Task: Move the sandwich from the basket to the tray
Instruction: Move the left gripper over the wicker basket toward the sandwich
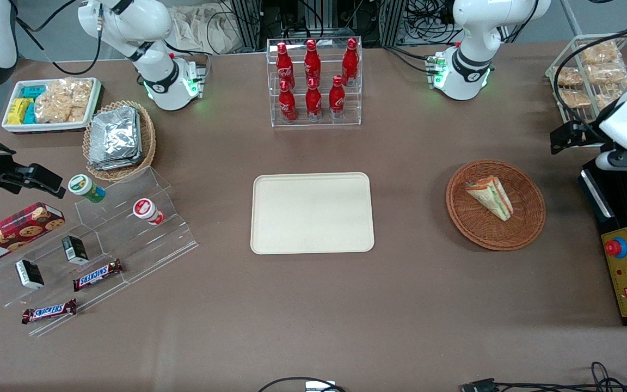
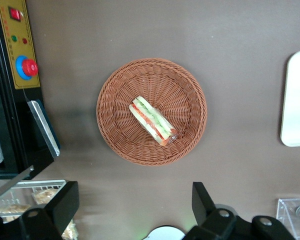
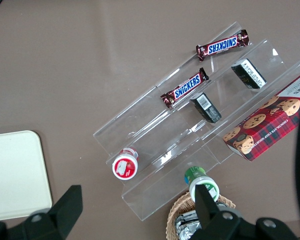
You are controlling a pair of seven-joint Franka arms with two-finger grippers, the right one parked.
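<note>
The sandwich (image 1: 490, 197), a clear-wrapped white bread wedge with green, red and orange layers, lies in the round reddish-brown wicker basket (image 1: 526, 228). The left wrist view shows the same sandwich (image 2: 153, 121) in the basket (image 2: 115, 130). The cream-beige tray (image 1: 312, 212) lies flat at the middle of the table with nothing on it; its edge shows in the left wrist view (image 2: 296, 100). My left gripper (image 1: 565, 138) hangs high above the table toward the working arm's end, off to the side of the basket. It shows open and empty in the left wrist view (image 2: 135, 210).
A black control box with a red button (image 1: 626, 272) stands beside the basket at the working arm's end. A wire rack of snack bags (image 1: 591, 76) is farther back. A clear rack of red bottles (image 1: 313, 81) stands farther from the camera than the tray.
</note>
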